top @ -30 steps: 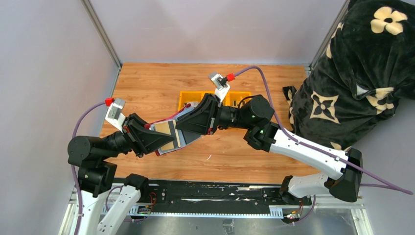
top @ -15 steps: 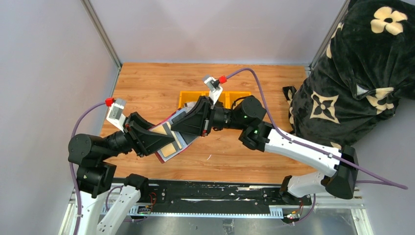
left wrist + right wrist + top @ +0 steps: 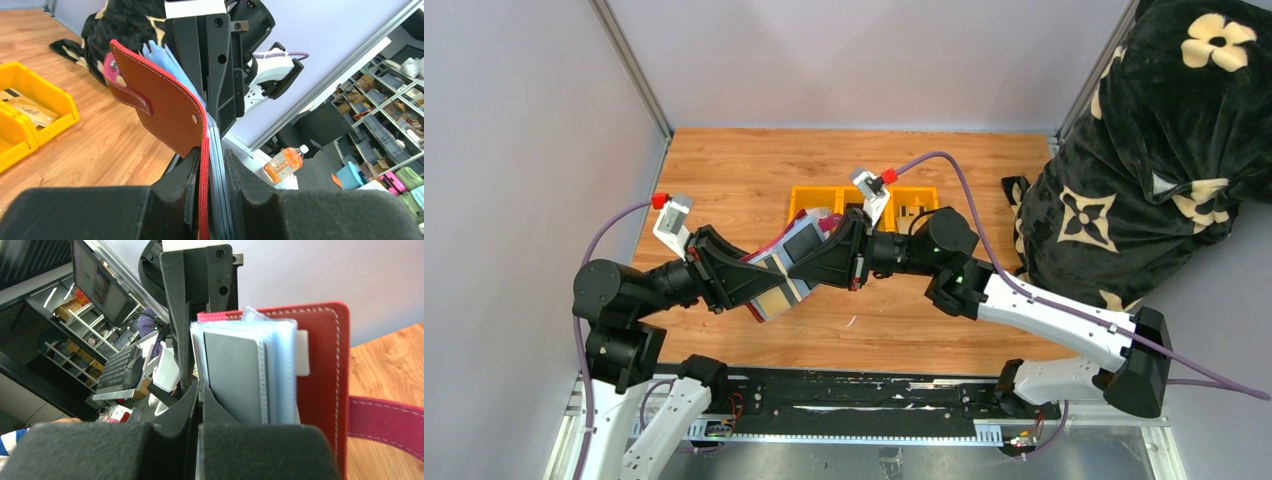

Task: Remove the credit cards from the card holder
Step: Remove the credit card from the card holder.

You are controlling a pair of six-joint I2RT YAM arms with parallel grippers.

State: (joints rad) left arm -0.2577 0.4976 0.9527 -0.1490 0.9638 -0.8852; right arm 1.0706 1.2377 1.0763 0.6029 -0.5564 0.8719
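Left pincer clamping one card holder, right pincer closed, two tan credit cards

The card holder loses its lower end between the clamped jaws of the left gripper at 6 o'clock, and its sleeves show edge-on, so the cards cannot be counted. The yellow bin is cut off at 9 o'clock. In the right wrist view the grey card sinks behind the right gripper; whether those jaws pinch a card or a sleeve cannot be told. The strap runs off at 3 o'clock. From above, both arms cover much of the holder, and the bin's contents are too small to read.
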